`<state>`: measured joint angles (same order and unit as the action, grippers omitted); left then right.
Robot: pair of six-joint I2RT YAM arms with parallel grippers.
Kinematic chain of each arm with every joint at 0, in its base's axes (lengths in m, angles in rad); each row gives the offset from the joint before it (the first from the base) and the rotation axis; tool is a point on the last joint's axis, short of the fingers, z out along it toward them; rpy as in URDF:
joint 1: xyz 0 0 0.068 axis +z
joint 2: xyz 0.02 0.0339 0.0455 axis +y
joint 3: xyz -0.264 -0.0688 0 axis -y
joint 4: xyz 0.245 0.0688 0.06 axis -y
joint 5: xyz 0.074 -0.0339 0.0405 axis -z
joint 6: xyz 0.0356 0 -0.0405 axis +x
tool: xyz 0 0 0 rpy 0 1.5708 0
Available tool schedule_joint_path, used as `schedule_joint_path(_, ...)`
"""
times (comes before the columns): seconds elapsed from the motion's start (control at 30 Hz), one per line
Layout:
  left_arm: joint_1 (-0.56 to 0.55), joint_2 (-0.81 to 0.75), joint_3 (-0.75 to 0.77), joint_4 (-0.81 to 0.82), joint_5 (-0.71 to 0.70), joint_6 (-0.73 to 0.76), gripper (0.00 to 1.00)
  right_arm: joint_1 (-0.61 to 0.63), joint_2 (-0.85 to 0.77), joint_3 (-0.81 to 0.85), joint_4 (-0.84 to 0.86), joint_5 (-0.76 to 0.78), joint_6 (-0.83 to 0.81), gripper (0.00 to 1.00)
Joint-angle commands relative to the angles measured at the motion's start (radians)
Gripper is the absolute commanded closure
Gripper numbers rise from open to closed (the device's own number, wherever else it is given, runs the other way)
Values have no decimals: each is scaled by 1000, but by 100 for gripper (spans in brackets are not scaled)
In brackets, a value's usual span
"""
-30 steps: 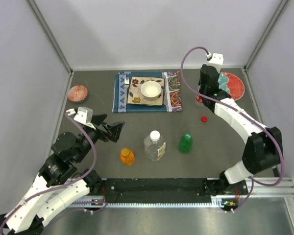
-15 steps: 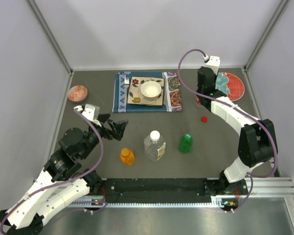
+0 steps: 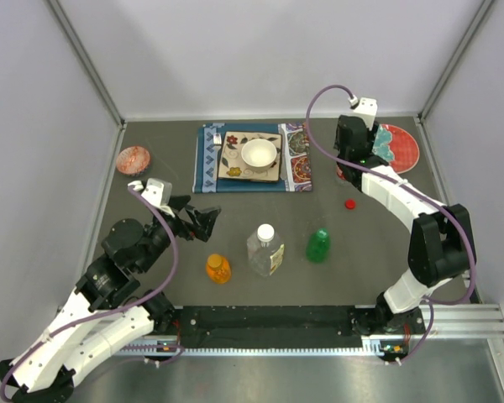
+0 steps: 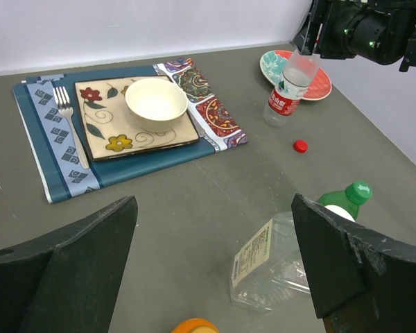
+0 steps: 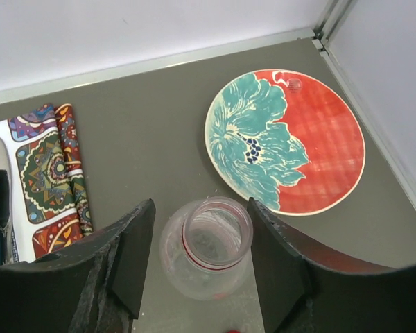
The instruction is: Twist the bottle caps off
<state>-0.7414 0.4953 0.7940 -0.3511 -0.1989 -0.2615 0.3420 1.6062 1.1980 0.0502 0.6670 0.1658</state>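
The small clear bottle (image 5: 206,244) with a red label stands uncapped beside the red and teal plate (image 5: 312,146). My right gripper (image 5: 202,258) hangs over it, open, one finger on each side and a narrow gap to the bottle. The red cap (image 3: 350,203) lies on the table just in front of it. The larger clear bottle (image 3: 265,250) keeps its white cap (image 3: 265,231). The green bottle (image 3: 318,245) and the orange bottle (image 3: 218,268) are capped too. My left gripper (image 3: 207,220) hovers wide open and empty, left of the larger clear bottle (image 4: 277,267).
A blue placemat (image 3: 206,168) at the back holds a flowered plate (image 3: 232,164), a white bowl (image 3: 259,154) and a fork (image 4: 71,125). A small pinkish bowl (image 3: 133,159) sits at the far left. Walls close the table on three sides.
The right gripper's jaws have spread and let go of the small clear bottle. My left gripper has shifted a little to the right and forward.
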Motion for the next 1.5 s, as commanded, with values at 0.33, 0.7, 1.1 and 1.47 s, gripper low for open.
schedule_joint_path(0.33, -1, -21, -16, 46, 19, -24, 1, -6, -28, 48, -49, -27, 32, 36)
schedule_joint_path(0.7, -1, -31, -24, 46, 26, -33, 1, -5, -31, 83, -90, -41, 40, 28)
schedule_joint_path(1.1, -1, -29, -30, 47, 32, -35, 1, -9, -26, 112, -118, -37, 38, 22)
schedule_joint_path(1.47, -1, -27, -29, 47, 35, -27, 1, -8, -113, 179, -216, -43, 77, 19)
